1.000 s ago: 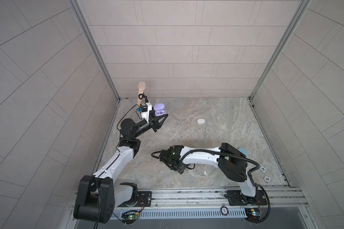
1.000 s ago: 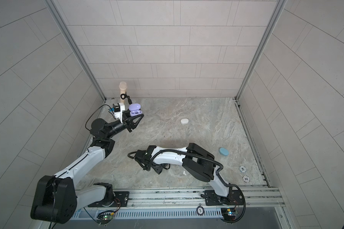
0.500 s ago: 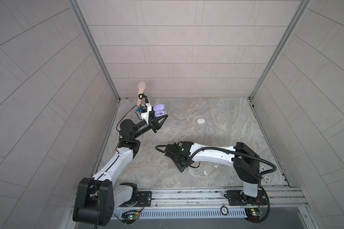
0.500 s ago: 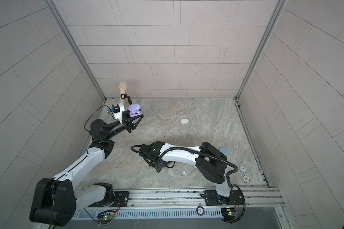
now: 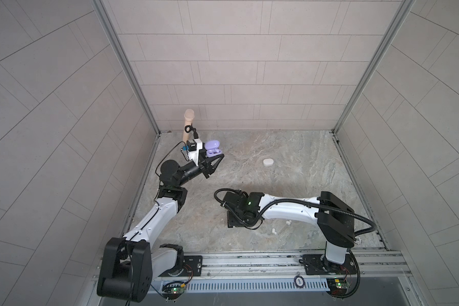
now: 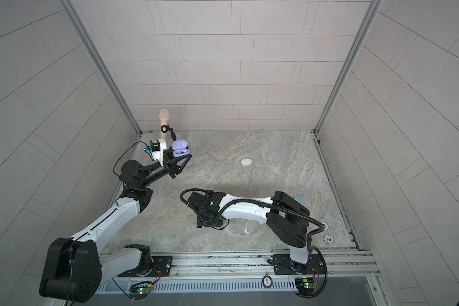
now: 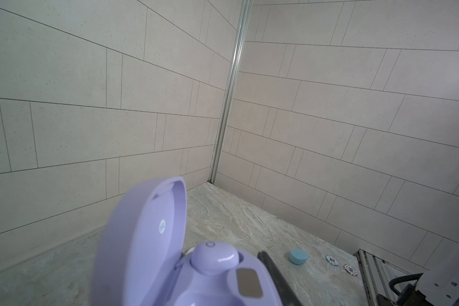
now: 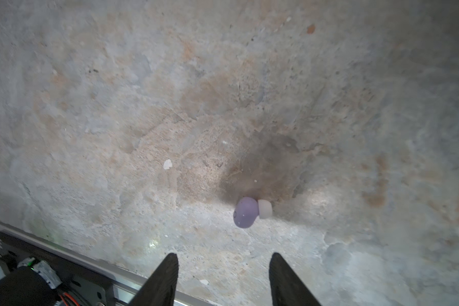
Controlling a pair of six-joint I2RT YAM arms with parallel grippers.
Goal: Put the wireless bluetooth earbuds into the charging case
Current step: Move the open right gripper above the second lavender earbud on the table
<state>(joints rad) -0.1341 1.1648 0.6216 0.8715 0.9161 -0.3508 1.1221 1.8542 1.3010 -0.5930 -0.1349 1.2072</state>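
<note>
My left gripper [image 5: 214,156] is shut on the lilac charging case [image 5: 213,149] and holds it raised at the back left in both top views, lid open. In the left wrist view one lilac earbud [image 7: 214,258] sits in the case [image 7: 149,254], and a dark finger [image 7: 274,276] runs along its side. My right gripper [image 8: 223,255] points down at the floor with its jaws apart and nothing between them. A second lilac earbud [image 8: 245,212] lies on the stone just ahead of the fingertips. In both top views this bud is hidden under the right gripper [image 5: 235,221].
Two white earbuds [image 5: 288,222] [image 5: 274,231] lie on the floor under the right forearm. A closed white case [image 5: 268,162] sits mid-floor. A blue case [image 7: 298,256] and two poker chips [image 6: 324,226] [image 6: 328,239] are at the right. A beige post [image 5: 188,124] stands in the back left corner.
The right arm's wrist has shifted a little to the right, its elbow has swung right, and its jaws have narrowed. The left arm with the case has stayed still.
</note>
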